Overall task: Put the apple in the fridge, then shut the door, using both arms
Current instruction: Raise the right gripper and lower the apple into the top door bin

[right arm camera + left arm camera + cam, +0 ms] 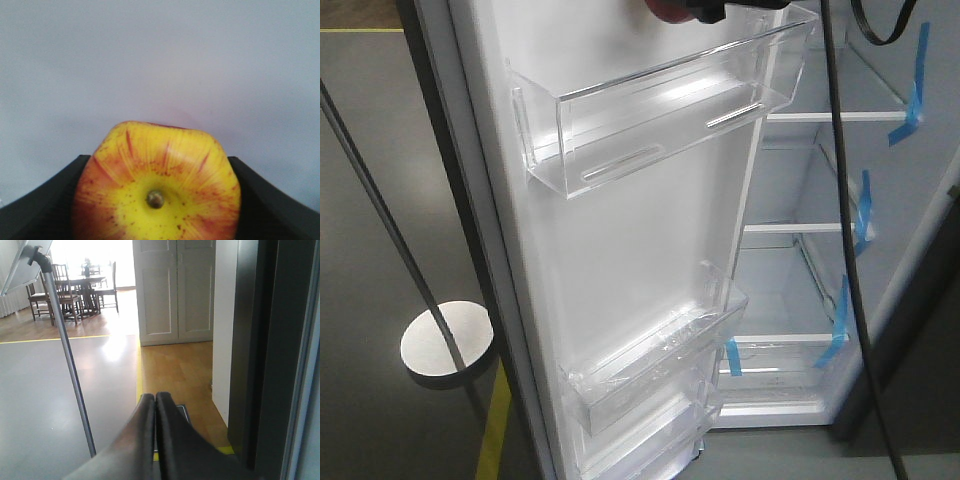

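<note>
The fridge stands open, white inside with clear shelves and blue tape strips. Its door is swung wide, white inner face toward the front camera, with clear bins. At the top edge of the front view the apple shows as a red sliver, above the door's upper bin. In the right wrist view the apple fills the space between the black fingers, stem end toward the camera, with my right gripper shut on it before a plain pale surface. My left gripper is shut on nothing beside the fridge's dark outer side.
A thin metal pole on a round base stands left of the door. Yellow floor tape runs near the door's foot. A black cable hangs down before the fridge interior. White cupboard doors stand beyond the wooden floor.
</note>
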`<state>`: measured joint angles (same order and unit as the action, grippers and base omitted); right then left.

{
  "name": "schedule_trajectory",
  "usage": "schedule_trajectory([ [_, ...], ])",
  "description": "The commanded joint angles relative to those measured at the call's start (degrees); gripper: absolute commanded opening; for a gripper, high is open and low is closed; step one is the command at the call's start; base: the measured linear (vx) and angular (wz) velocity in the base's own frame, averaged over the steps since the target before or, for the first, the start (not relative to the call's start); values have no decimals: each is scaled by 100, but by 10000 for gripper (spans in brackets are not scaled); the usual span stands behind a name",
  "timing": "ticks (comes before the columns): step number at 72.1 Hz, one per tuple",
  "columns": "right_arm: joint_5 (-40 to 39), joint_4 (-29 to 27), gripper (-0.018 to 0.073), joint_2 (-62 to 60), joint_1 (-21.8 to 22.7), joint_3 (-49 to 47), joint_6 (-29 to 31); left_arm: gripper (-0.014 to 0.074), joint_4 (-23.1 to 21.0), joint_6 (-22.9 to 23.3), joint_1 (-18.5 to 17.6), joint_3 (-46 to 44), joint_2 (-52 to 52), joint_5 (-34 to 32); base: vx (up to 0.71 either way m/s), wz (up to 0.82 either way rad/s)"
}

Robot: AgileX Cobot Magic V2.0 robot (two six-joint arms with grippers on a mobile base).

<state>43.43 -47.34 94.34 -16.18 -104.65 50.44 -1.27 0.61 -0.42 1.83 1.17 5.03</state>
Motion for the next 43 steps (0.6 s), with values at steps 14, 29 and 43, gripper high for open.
schedule_trajectory([
  [14,-183,325,252,-94,16,-183,-317,-6,-41,9,-33,-7,37,-471,0,0],
  [29,-46,1057,460,-107,16,-183,-1119,-6,-41,9,-33,-7,37,-471,0,0],
  [43,35,1089,643,-251,16,-183,-1323,-6,-41,9,-33,-7,37,-471,0,0],
])
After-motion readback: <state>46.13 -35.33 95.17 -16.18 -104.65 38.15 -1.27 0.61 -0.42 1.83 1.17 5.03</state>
